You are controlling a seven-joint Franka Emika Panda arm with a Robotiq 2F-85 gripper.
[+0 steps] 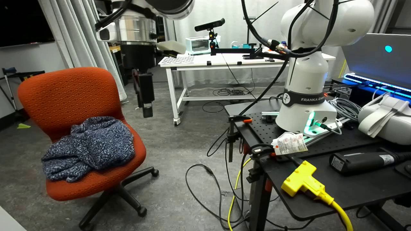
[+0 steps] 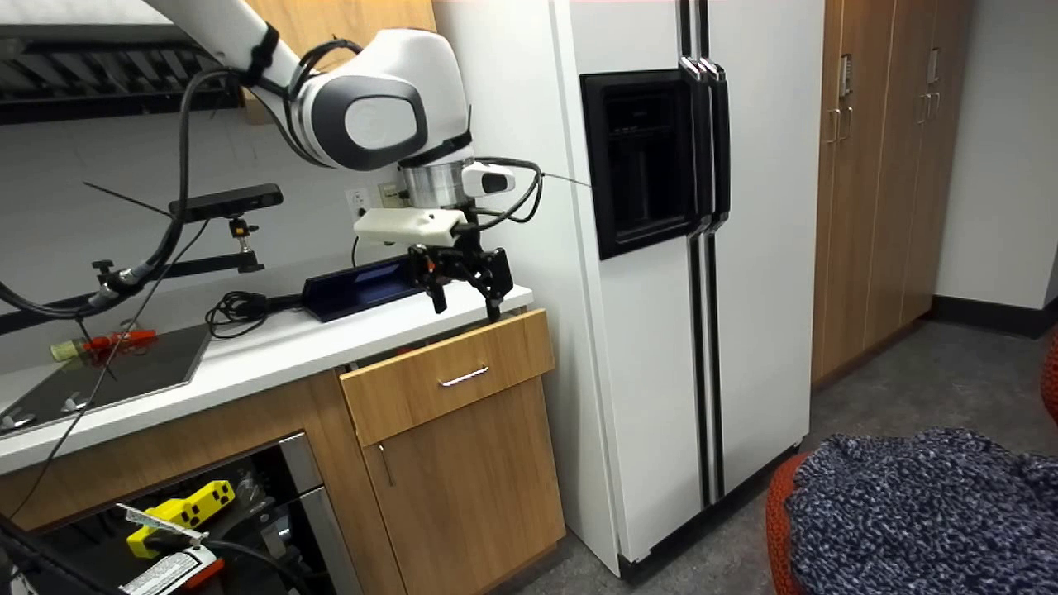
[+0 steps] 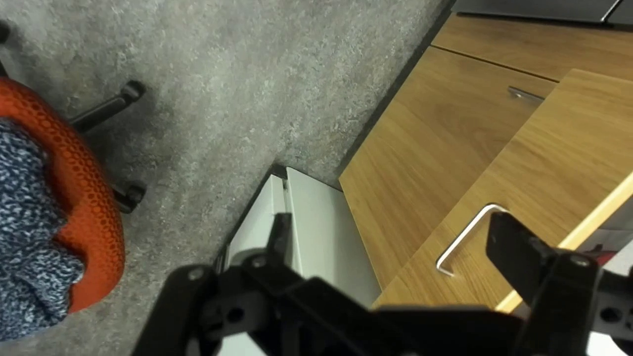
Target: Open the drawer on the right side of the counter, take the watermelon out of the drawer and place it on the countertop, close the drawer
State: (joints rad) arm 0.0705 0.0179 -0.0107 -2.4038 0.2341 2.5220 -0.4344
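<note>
In an exterior view the gripper (image 2: 465, 309) hung at twelve o'clock from the handle (image 2: 464, 377) of the drawer (image 2: 413, 401). Its fingers (image 3: 517, 257) were spread wide apart and had hold of nothing. One fingertip lined up with the drawer's top edge; whether it touched could not be told.

The drawer, set into the three-o'clock end of the counter (image 2: 281, 343), stood part-way open, its wood front jutting out. In the wrist view it lay at three o'clock from the middle, its handle showing in the gap between the fingers, nearer the one at four o'clock than the one at seven. A scrap of red (image 3: 604, 258) showed inside; too little was visible to tell whether it was the watermelon.

From the drawer, the cupboard (image 2: 471, 487) was at six o'clock, the stove (image 2: 145, 368) at nine, the fridge (image 2: 760, 248) at two, and the chair (image 2: 779, 529), with a speckled cloth (image 2: 917, 512) on its seat, at four. A blue tray (image 2: 364, 289) lay on the counter at nine o'clock from the gripper.

In an exterior view a white table (image 1: 231, 59) stood at two o'clock from the gripper, the arm's base (image 1: 300, 114) at three.
</note>
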